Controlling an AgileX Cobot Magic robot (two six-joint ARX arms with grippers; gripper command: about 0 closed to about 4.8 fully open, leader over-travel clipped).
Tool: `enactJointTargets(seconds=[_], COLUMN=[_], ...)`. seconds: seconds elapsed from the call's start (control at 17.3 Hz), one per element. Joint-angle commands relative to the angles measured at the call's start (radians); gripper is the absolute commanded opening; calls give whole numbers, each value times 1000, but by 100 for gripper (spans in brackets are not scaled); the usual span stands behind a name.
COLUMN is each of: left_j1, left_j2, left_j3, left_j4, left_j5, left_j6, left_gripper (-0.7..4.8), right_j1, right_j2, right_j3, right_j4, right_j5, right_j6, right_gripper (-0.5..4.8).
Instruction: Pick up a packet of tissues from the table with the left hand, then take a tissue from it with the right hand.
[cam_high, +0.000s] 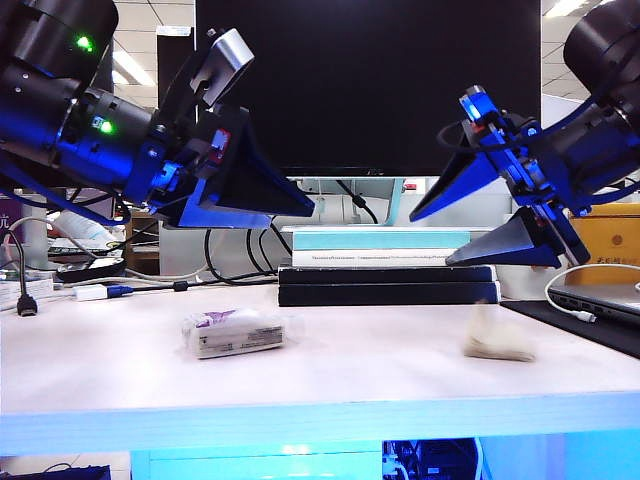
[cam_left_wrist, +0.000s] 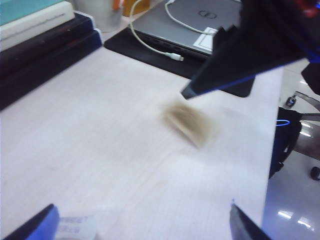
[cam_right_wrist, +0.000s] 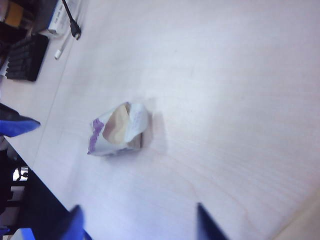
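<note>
Left tool (cam_high: 262, 196) and right tool (cam_high: 468, 235) spread, right wrist shows packet (cam_right_wrist: 118, 130) torn open

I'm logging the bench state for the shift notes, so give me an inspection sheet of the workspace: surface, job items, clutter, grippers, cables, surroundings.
Surface: pale wood-grain table, no spills seen.
Job's things: packet of tissues lying on the table, left of centre, one end torn open; loose tissue on the table to the right, blurred.
Clutter: stacked books at the back; laptop on a dark mat at the right.
Grippers: left gripper above the packet, jaws open, holding nothing; right gripper above the loose tissue, jaws apart, holding nothing.
Cables: white cable by the laptop; black cables behind the books.
Surroundings: dark monitor behind; office ceiling lights.
</note>
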Motion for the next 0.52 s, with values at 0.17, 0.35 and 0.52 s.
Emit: enactJointTargets(seconds=[0.17, 0.35, 0.52], left_j1=[0, 0, 1], left_j2=[-2, -6, -25], left_j3=[2, 1, -1], left_j4=[-14, -14, -16], left_j5=[-2, -155, -200], left_j6=[9, 6, -10], left_gripper=[479, 479, 479], right_j1=[-1, -11, -18], right_j2=[-13, -85, -235], right_j3=[5, 5, 4], right_j4=[101, 187, 74], right_j5=[-209, -21, 247], right_j6=[79, 29, -131], right_gripper=[274, 266, 241])
